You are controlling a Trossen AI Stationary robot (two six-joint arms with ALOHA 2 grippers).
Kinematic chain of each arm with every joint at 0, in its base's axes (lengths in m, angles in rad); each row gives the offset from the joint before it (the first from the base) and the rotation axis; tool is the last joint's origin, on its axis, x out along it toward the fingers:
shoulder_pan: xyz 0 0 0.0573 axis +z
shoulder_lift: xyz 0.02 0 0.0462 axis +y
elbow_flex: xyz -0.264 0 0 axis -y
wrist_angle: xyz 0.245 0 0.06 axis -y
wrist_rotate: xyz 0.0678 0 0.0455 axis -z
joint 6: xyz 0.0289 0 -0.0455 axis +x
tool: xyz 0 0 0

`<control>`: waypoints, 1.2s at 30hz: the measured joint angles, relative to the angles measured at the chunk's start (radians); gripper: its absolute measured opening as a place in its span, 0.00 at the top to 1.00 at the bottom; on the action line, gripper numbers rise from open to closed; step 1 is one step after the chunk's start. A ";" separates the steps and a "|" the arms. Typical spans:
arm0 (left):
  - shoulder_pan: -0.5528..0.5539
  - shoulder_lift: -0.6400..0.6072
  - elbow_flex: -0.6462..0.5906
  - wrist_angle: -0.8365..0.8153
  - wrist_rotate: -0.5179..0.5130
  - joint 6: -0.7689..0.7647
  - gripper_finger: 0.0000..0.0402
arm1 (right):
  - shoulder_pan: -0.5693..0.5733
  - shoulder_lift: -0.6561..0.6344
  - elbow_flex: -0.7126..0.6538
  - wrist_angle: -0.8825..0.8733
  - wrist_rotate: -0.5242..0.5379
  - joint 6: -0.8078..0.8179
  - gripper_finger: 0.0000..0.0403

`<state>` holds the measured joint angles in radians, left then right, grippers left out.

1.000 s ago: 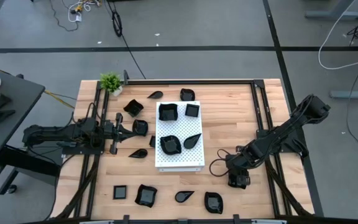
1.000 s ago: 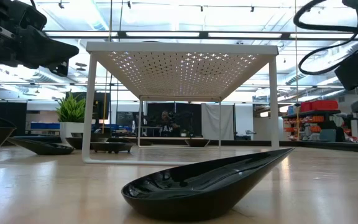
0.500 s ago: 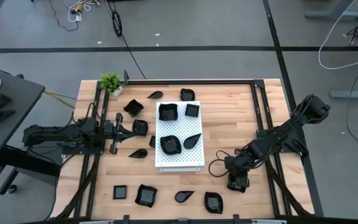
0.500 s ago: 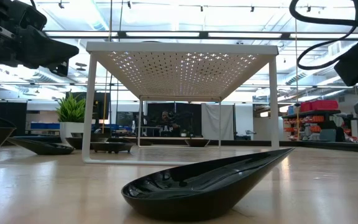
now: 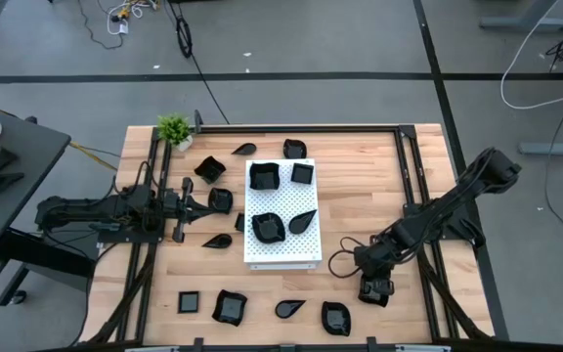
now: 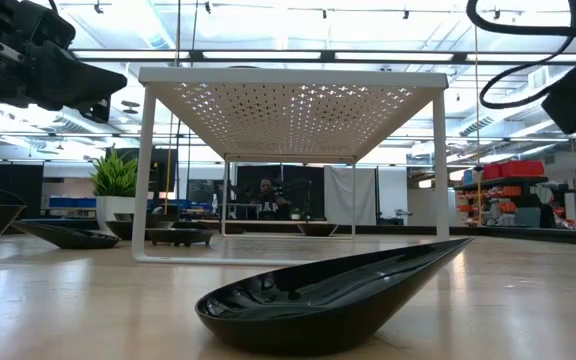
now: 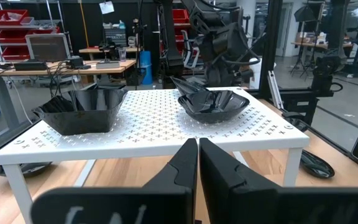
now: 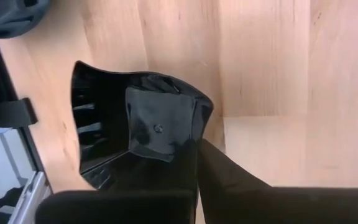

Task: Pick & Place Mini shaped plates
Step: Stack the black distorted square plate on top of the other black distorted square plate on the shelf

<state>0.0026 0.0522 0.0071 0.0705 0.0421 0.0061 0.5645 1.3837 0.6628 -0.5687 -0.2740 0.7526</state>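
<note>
Now the right hand (image 5: 374, 290) is clenched on the rim of a glossy black square mini plate (image 8: 135, 127), low over the wooden counter (image 5: 360, 186) near its right front part. The left hand (image 5: 210, 202) is closed, empty, beside the white perforated board (image 5: 281, 244).

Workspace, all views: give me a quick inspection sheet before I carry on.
Surface: wooden table, with a white perforated board standing on legs at its centre.
Job's things: four mini shaped plates on the board; others lie around it on the table.
Clutter: small potted plant at the far left corner.
Grippers: right gripper shut on the rim of a square plate at the table's right side; left gripper shut, empty, facing the board's left edge.
Cables: a looped cable beside the right arm; more on the floor.
Surroundings: a person stands far behind the table.
</note>
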 joint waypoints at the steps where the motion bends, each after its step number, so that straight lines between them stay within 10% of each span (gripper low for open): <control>1: 0.000 0.000 0.000 0.000 0.000 0.000 0.95 | -0.002 -0.007 0.000 -0.001 0.000 0.005 0.99; 36: 0.000 0.000 0.000 0.000 0.000 0.000 0.95 | -0.402 -0.151 0.479 -0.191 -0.061 0.182 1.00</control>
<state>0.0029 0.0522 0.0071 0.0705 0.0422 0.0060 0.1625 1.2331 1.1419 -0.7595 -0.3347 0.9347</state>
